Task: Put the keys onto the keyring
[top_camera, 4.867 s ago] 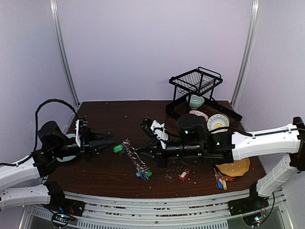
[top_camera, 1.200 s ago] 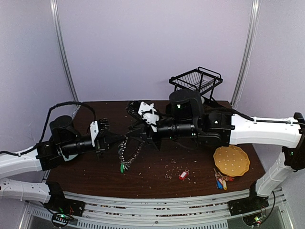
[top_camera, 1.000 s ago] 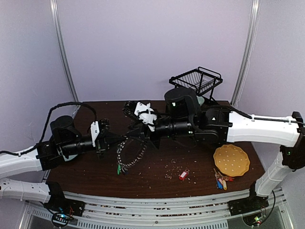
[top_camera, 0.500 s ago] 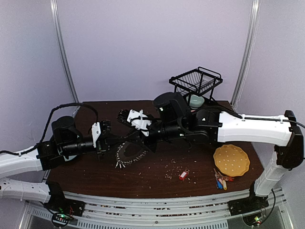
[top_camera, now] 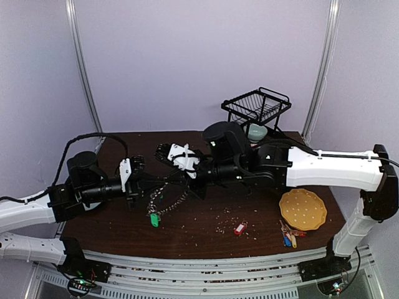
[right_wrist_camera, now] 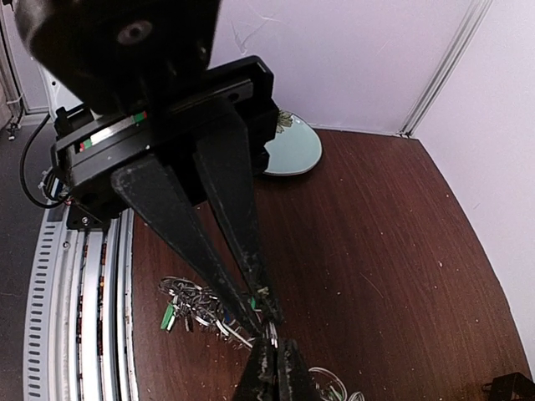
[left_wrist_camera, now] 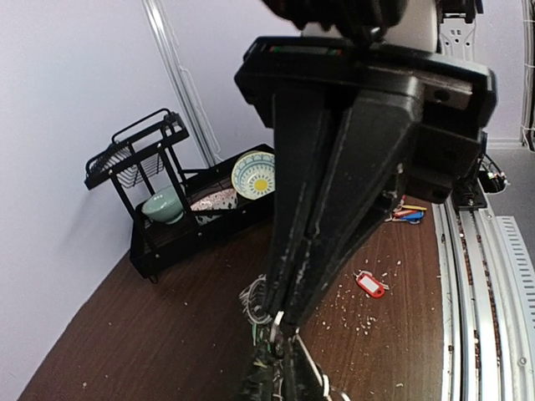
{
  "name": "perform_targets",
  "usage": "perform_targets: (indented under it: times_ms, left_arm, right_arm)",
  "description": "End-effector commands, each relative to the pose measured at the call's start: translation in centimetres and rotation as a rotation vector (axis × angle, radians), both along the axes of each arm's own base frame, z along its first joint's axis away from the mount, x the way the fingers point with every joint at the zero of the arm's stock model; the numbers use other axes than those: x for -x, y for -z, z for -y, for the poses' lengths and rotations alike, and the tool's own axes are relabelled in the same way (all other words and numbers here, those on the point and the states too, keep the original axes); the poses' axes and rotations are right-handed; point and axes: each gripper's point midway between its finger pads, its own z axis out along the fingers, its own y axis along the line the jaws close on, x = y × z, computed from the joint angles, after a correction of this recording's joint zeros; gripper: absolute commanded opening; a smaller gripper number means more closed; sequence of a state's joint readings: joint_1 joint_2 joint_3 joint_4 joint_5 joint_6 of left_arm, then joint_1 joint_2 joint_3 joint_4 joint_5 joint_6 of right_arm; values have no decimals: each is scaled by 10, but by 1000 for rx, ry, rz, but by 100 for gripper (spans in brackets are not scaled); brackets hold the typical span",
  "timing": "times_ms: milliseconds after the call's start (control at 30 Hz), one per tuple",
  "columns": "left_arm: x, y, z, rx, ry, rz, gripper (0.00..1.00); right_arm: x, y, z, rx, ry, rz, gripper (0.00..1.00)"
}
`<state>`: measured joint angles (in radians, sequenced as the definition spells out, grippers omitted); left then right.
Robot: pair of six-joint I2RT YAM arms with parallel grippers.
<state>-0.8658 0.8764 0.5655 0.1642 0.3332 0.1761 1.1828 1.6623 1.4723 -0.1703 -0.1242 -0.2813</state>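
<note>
Brown table (top_camera: 124, 232) lies below. Over it, left gripper (top_camera: 149, 185) and right gripper (top_camera: 186, 182) each pinch the keyring (top_camera: 164, 199) hanging between them.

Top view: where left hand (top_camera: 159, 182), right hand (top_camera: 170, 180) and keyring (top_camera: 164, 198) meet is too small and dark to resolve. Wrist views: own fingertips cut off at bottom edge, ring partly hidden behind opposing fingers.

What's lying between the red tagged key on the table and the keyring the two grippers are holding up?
Nothing solid that I can see: only scattered crumbs lie on the table between the red-tagged key and the keyring, which hangs pinched by the left gripper and the right gripper.
</note>
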Motion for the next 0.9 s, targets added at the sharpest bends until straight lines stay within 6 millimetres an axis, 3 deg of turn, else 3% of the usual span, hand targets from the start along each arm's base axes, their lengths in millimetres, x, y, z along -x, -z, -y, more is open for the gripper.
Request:
perform_targets:
  times_ms: [0,33,100,367,467,667,867]
  left_arm:
    - [11,-48,2,161,53,83,21]
    - [10,-48,2,163,48,79,22]
    - [5,-50,1,163,19,75,20]
    - [36,-46,14,171,227,69,30]
    - [42,-45,18,167,279,65,23]
    - [52,-45,16,187,325,69,22]
    - [42,-57,12,255,253,65,20]
  right_arm:
    - [5,-41,12,-240,-23,-42,0]
    - [13,-58,13,-348,-67,-38,0]
    - [30,-72,21,-479,-145,-38,0]
    - [57,-83,29,-684,-278,-84,0]
    - [55,-79,27,-697,-275,-97,0]
    - [47,-80,28,-740,-233,-103,0]
    - [43,-75,25,-744,-197,-99,0]
